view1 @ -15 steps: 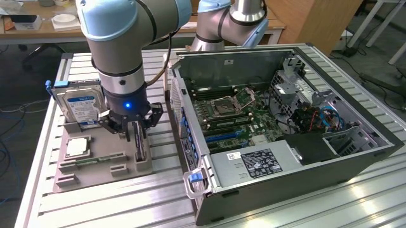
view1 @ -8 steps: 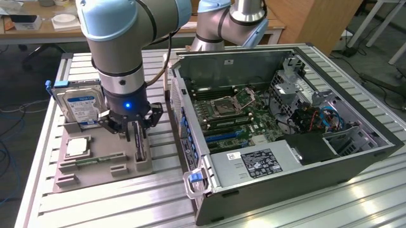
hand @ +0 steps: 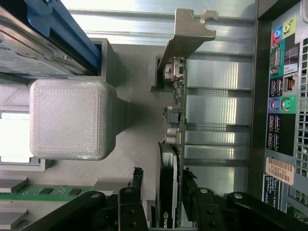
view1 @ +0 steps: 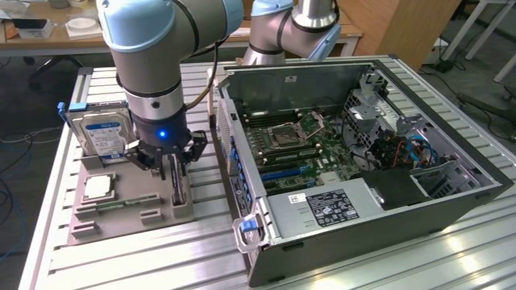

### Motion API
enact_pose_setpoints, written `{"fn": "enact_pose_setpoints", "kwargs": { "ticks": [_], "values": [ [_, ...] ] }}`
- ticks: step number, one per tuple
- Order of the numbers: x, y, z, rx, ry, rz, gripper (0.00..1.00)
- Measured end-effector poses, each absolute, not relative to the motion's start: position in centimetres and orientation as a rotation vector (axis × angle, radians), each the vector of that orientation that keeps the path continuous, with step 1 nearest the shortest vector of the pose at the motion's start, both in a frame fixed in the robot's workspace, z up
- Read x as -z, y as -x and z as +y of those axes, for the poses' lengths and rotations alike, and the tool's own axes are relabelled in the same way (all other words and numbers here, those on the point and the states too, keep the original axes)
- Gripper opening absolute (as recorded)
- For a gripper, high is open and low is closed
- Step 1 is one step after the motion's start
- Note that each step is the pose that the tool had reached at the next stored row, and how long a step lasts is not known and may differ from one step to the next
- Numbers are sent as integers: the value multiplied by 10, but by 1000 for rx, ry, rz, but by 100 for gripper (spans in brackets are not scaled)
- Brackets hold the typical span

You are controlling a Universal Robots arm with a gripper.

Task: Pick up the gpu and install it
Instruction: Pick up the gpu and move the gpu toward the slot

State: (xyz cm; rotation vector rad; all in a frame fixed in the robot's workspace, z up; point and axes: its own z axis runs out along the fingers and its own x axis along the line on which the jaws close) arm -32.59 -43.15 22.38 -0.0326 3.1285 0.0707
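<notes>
I work over a ribbed aluminium surface (view1: 161,260) with long grooves running along it. Beyond it the room shows a wooden desk (view1: 48,42) with small items on top, and loose cables (view1: 12,199) on the floor.

On the surface I count two big things. A grey printed holder (view1: 89,232) is towards the exterior view's left. One open computer case (view1: 387,223) is on the exterior view's right, with its side panel off and its motherboard (view1: 298,145) and one labelled power supply (view1: 327,205) exposed.

The holder carries four parts, one of each. One silver hard drive (view1: 103,134) with a blue-white label stands upright at the far end. One square processor chip (view1: 96,188) lies flat. One narrow green memory stick (view1: 121,204) lies near it. One gpu (view1: 178,192) stands edge-on in its slot along the side of the holder nearest the case.

My gripper (view1: 171,175) is down over the gpu, one of its two fingers (hand: 137,175) on each side of the card. The jaws are part shut: in the wrist view a dark gap shows between that finger and the card's black face. The other finger sits very close to the board, perhaps touching it, though I cannot tell. The gpu's silver bracket (hand: 190,36) is at the end away from me, and the card sits in the holder, apart from the case.
</notes>
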Motion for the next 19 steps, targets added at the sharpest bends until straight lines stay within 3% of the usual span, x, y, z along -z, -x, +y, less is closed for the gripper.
{"fn": "enact_pose_setpoints", "kwargs": {
  "ticks": [3,4,19],
  "values": [
    [-224,326,-432,-71,33,3128,43],
    [-224,326,-432,-71,33,3128,36],
    [-224,325,-431,-71,32,3128,36]
  ]
}}
